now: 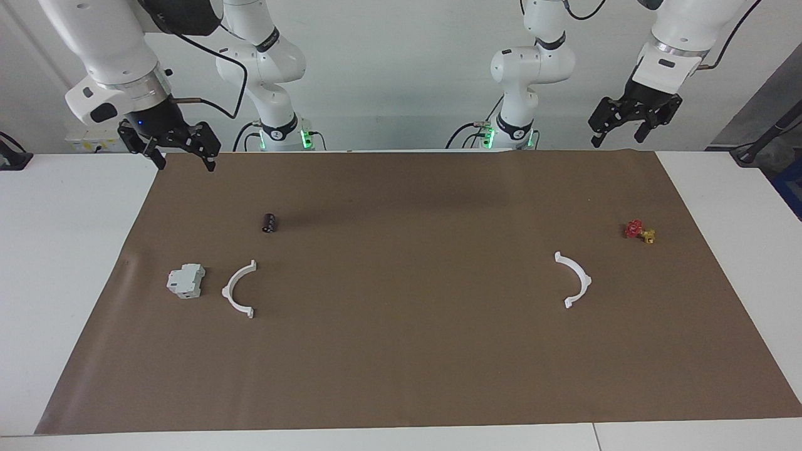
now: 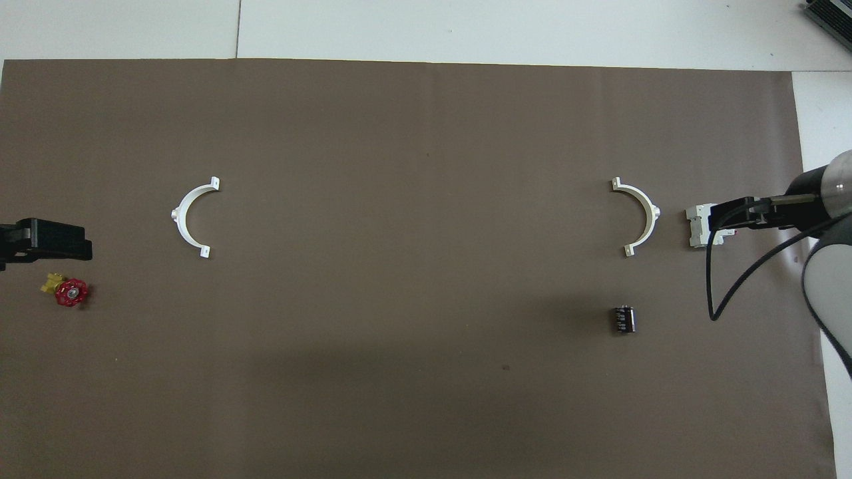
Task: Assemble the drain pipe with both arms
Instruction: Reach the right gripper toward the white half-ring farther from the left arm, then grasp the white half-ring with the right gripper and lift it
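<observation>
Half-rings [image 1: 240,289] [image 1: 573,279] lay mid-frame, well below raised grippers: right gripper [image 1: 182,153] upper left, left gripper [image 1: 626,128] upper right, both open, empty. Block [image 1: 185,280] beside first half-ring.

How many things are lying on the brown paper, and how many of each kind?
White half-rings: 2, one toward the right arm's end, one toward the left arm's end
Pale grey block: 1
Small dark cylinder: 1
Red-and-yellow piece: 1
Total: 5
</observation>
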`<action>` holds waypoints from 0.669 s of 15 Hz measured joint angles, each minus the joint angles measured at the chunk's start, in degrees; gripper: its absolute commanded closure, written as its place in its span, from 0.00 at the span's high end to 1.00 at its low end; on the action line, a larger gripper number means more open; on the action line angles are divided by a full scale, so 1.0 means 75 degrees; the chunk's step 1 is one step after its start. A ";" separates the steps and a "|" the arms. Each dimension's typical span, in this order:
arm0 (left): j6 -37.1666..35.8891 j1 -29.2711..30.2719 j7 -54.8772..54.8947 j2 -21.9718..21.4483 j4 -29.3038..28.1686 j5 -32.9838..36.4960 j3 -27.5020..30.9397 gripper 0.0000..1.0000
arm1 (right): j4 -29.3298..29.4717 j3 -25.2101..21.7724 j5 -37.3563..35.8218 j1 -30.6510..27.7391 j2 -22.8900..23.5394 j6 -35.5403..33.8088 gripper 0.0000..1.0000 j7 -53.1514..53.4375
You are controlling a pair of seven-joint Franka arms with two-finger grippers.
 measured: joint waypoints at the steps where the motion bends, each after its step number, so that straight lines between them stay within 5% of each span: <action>1: 0.0000 0.0000 0.0000 0.0000 0.0000 0.0000 0.0000 1.00 | -0.0215 -0.0003 0.0127 -0.0101 0.0163 0.0459 1.00 -0.0385; 10: 0.0000 0.0000 0.0000 0.0000 0.0000 0.0000 0.0000 1.00 | -0.0928 0.0071 0.0401 -0.0308 0.2534 0.3973 1.00 -0.1381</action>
